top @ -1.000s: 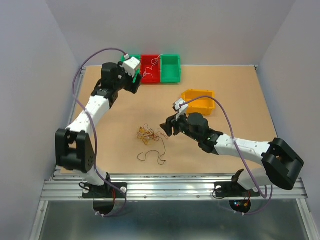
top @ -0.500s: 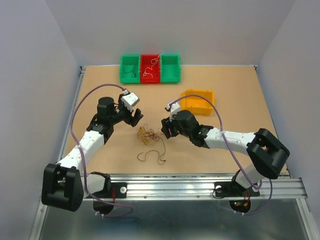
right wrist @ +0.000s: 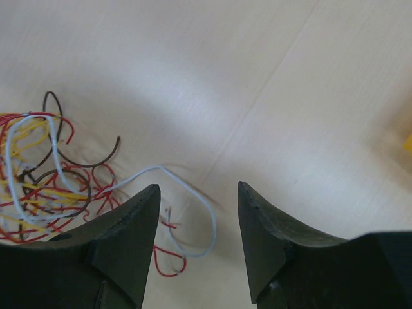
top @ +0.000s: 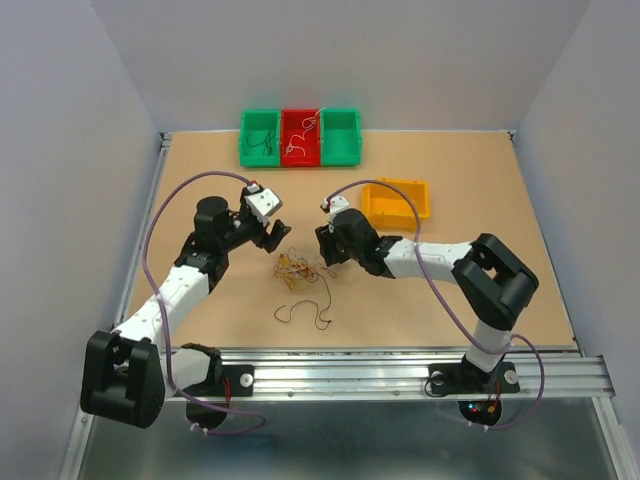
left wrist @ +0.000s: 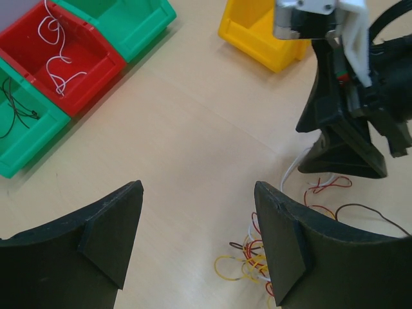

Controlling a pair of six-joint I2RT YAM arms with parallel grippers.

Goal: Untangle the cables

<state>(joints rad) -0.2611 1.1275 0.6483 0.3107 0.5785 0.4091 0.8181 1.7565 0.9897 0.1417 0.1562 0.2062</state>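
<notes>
1. Judging by the layout, the step in hand is the approach for a grasp. Both claws flank the cables, which lie tangled on the table near the centre of the top view, and none is lifted.
2. The left gripper is spread and empty, just to the upper left of the bundle.
3. The right gripper is also spread and empty. In its own view the bundle fills the left of the frame, and a white strand loops out beneath the gap between its fingers.
4. The next move likely calls for lowering the right claw and pinching that white strand alone, while the left claw pins the rest.
</notes>
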